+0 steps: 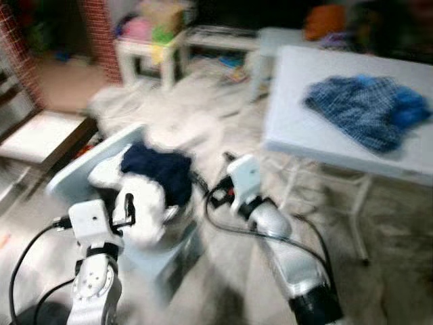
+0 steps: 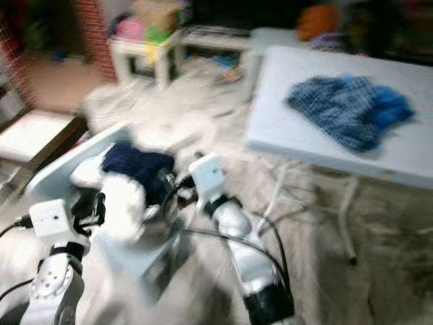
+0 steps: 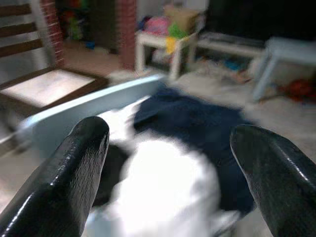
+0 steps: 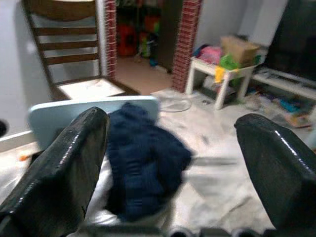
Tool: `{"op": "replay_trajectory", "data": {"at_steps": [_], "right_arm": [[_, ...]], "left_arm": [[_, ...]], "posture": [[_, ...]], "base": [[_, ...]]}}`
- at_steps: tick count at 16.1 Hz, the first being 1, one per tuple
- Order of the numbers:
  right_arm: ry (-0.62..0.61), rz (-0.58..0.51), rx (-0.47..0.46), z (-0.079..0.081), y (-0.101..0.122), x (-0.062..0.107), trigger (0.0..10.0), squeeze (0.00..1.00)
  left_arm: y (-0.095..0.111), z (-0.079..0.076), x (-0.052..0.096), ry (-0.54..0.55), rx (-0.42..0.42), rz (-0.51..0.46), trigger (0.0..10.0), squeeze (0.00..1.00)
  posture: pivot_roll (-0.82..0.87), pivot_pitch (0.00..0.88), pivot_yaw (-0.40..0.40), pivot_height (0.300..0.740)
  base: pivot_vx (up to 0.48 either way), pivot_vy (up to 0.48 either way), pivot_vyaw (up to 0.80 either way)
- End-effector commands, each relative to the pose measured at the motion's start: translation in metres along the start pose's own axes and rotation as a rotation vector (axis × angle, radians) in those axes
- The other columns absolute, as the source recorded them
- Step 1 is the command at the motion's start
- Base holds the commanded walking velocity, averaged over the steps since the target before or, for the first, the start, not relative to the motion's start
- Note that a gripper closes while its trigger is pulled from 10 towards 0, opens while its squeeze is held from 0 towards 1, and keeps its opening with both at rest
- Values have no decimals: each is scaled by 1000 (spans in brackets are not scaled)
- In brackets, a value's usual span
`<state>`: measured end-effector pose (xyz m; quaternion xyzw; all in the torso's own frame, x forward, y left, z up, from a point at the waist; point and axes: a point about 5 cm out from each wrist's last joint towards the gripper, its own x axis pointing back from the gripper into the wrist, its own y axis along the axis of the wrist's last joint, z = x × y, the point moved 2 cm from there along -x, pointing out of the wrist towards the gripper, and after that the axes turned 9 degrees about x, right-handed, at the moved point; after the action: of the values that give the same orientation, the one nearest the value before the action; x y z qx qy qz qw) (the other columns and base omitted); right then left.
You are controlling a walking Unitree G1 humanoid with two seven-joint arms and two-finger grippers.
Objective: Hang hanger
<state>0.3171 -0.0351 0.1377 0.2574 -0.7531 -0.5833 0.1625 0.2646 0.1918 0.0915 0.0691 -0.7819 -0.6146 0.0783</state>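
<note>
A light blue chair (image 1: 86,164) stands on the floor just in front of me, holding a dark navy garment (image 1: 161,170) and a white garment (image 1: 145,205). My left gripper (image 3: 168,143) is open and hovers close over the white garment at the chair's near side. My right gripper (image 4: 170,143) is open too, beside the chair's right side, pointing at the navy garment with nothing between its fingers. The eye views are blurred by motion.
A white folding table (image 1: 298,128) stands to the right with a blue checked cloth (image 1: 369,108) on it. A wooden chair (image 4: 74,49) is at the left, and a brick column (image 1: 101,30) and low white tables (image 1: 145,51) with toys are behind.
</note>
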Motion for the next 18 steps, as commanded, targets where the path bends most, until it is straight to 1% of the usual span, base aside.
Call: {"op": "replay_trajectory", "data": {"at_steps": [1,4,5,7,9,12,13,14,16,18], "right_arm": [[-22,9,15,-12,-2,6,10000,0],[-20,11,53,-17,-1,6,10000,0],[-24,14,44,-19,-1,6,10000,0],[-20,21,48,-19,-2,6,10000,0],[-14,28,55,-19,-3,6,10000,0],[-11,28,53,-17,-2,5,10000,0],[-11,26,49,-16,-1,4,10000,0],[-13,22,51,-17,1,4,10000,0],[-17,23,58,-19,1,5,10000,0],[-28,33,62,-22,-1,10,10000,0]], "left_arm": [[-3,-10,0,-28,4,13,10000,0],[-9,-9,1,3,12,45,10000,0],[-10,-10,1,0,27,55,10000,0],[-15,-10,2,17,34,84,10000,0],[-22,-7,-1,49,18,124,10000,0],[-41,-19,-4,-22,31,249,10000,0],[-44,-26,-8,-53,45,267,10000,0],[-46,-29,-12,-65,33,284,10000,0],[-50,-29,-17,-66,32,309,10000,0],[-55,-30,-26,-88,30,359,10000,0]], "posture": [[-22,0,-11,740],[-23,0,-19,740],[-21,0,-22,740],[-20,0,-24,740],[-20,0,-27,740],[-27,0,-30,740],[-31,0,-28,740],[-47,0,-21,740],[-58,0,-16,740],[-70,0,-10,740]], "base": [[461,0,0],[424,0,0],[349,0,0],[0,0,0],[0,0,0],[0,0,769],[0,0,0],[0,0,0],[0,0,0],[0,0,0]]}}
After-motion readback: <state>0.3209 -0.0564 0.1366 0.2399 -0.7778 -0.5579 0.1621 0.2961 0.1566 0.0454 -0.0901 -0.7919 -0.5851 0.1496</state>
